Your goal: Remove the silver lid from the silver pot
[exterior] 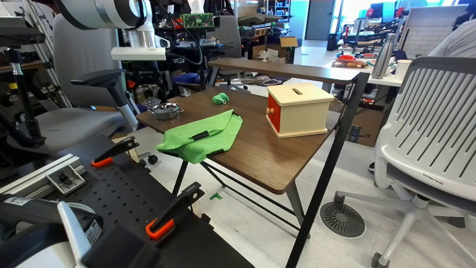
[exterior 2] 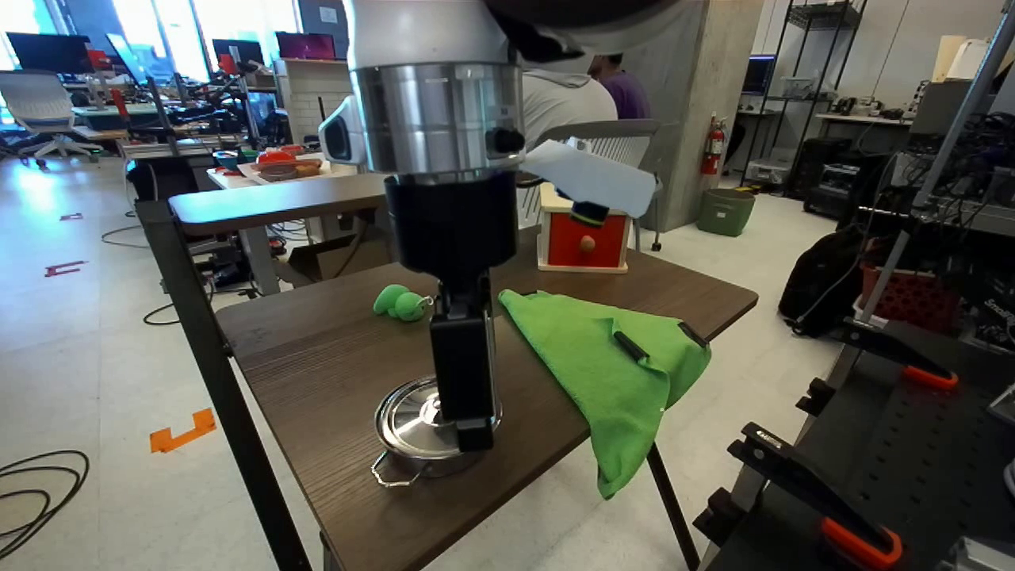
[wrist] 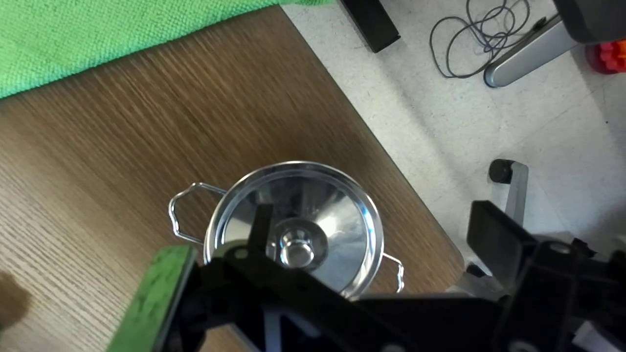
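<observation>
The silver lid [exterior 2: 412, 424] sits on the silver pot [exterior 2: 444, 466] near a corner of the brown table. The pot also shows in an exterior view [exterior: 166, 113]. In the wrist view the lid [wrist: 337, 234] is round and shiny with a small knob at its middle. The pot's wire handles stick out on both sides. My gripper [wrist: 375, 220] is open and empty above the lid. Its left finger is over the lid just left of the knob; its right finger is out past the pot's right side. In an exterior view the gripper [exterior 2: 468, 428] hides part of the lid.
A green cloth [exterior: 202, 136] hangs over the table edge near the pot. A small green toy [exterior 2: 404, 303] and a tan wooden box [exterior: 305, 111] with a red front stand on the table [exterior: 260, 160]. A raised shelf [exterior: 282, 69] runs along one side.
</observation>
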Motion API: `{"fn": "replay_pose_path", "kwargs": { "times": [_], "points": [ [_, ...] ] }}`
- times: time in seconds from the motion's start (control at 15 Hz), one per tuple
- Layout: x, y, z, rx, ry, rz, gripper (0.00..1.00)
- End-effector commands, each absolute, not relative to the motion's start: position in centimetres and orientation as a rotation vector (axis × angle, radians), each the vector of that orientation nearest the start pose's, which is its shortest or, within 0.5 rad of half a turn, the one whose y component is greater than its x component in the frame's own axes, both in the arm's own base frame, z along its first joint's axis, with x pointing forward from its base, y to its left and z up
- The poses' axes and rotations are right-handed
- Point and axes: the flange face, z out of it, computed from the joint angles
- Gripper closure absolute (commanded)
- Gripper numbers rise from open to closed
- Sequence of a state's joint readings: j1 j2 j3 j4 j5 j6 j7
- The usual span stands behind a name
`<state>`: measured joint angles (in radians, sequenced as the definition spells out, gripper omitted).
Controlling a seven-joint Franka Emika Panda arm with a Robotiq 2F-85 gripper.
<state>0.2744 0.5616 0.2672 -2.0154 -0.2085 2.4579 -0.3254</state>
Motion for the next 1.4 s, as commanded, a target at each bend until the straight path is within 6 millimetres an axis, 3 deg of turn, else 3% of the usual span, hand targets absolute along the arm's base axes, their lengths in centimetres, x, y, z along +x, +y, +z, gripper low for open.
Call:
{"fn": "replay_pose_path", "kwargs": {
  "times": [0.0, 0.47, 1.0, 1.07, 1.13, 1.2, 1.33],
  "points": [
    [51.4, 31.1, 17.1, -2.723, -1.550, 0.099, 0.00],
    [51.7, 31.1, 17.6, -2.715, -1.560, 0.064, 0.00],
    [51.7, 31.4, 15.9, -2.745, -1.568, 0.085, 0.00],
    [52.1, 31.5, 15.5, -2.750, -1.567, 0.087, 0.02],
    [52.2, 31.5, 15.2, -2.755, -1.566, 0.086, 0.10],
    [52.5, 31.6, 15.0, -2.763, -1.563, 0.077, 0.27],
    [53.0, 31.8, 14.6, -2.779, -1.537, 0.069, 0.38]
  ]
}}
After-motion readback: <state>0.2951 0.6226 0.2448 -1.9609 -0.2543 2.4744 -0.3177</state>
